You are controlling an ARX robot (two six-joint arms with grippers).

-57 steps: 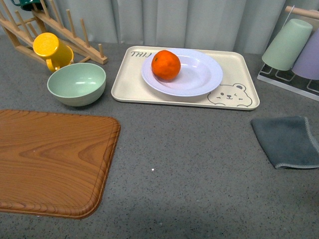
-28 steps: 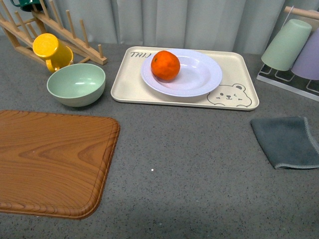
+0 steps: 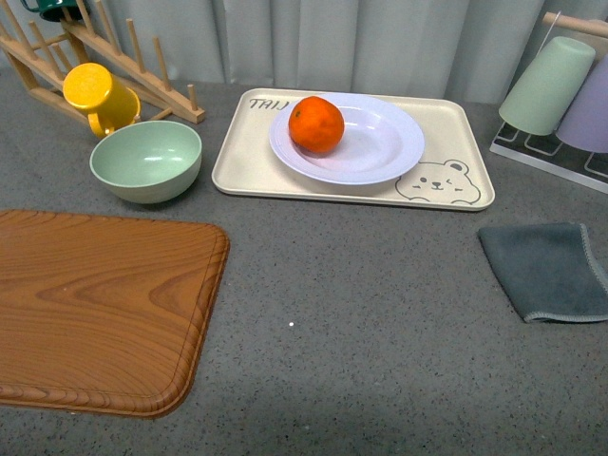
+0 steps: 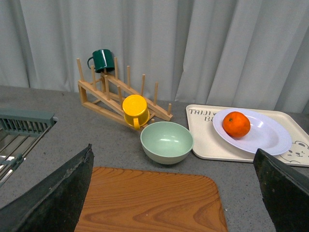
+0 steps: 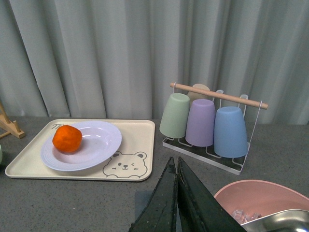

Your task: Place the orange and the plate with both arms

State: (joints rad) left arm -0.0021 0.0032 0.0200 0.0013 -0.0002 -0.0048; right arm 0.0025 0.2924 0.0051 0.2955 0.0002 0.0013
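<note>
The orange [image 3: 316,123] is seen resting inside the plate [image 3: 380,142], on the side nearest the pale green bowl [image 3: 146,160]. The plate is carried by the beige bear tray [image 3: 456,123], which serves as the landmark: the bowl is just beside it, and the wooden board [image 3: 95,304] lies nearer the robot than the tray. The left gripper [image 4: 174,193] is held with its jaws wide apart. The right gripper [image 5: 176,203] is seen with its jaws pressed together, nothing between them.
</note>
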